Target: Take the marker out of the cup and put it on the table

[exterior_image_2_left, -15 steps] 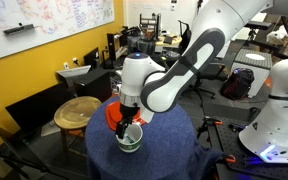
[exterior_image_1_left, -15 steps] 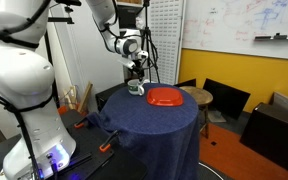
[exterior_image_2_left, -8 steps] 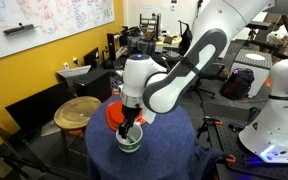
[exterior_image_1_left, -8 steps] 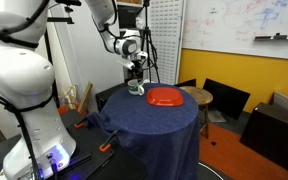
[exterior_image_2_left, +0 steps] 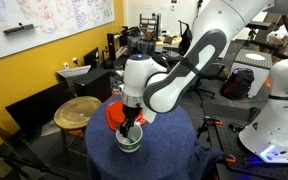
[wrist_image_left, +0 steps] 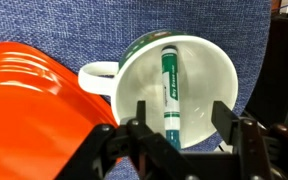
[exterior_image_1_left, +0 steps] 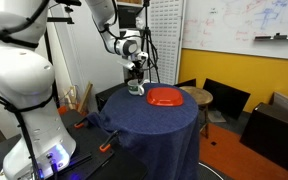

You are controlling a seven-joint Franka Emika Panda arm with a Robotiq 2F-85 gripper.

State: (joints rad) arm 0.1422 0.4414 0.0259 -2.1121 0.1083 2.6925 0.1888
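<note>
My claw (wrist_image_left: 181, 120) is spread wide over the cup (wrist_image_left: 212, 62) mouth; the marker (wrist_image_left: 170, 90) leans inside against the cup wall, between my fingers (wrist_image_left: 139, 118), not gripped; the cup handle points toward the red plate (wrist_image_left: 29, 100), whose rim is just beside it; the cup stands near the bench (exterior_image_1_left: 154, 128) rim; open blue cloth lies in front of the plate in an exterior view.
</note>
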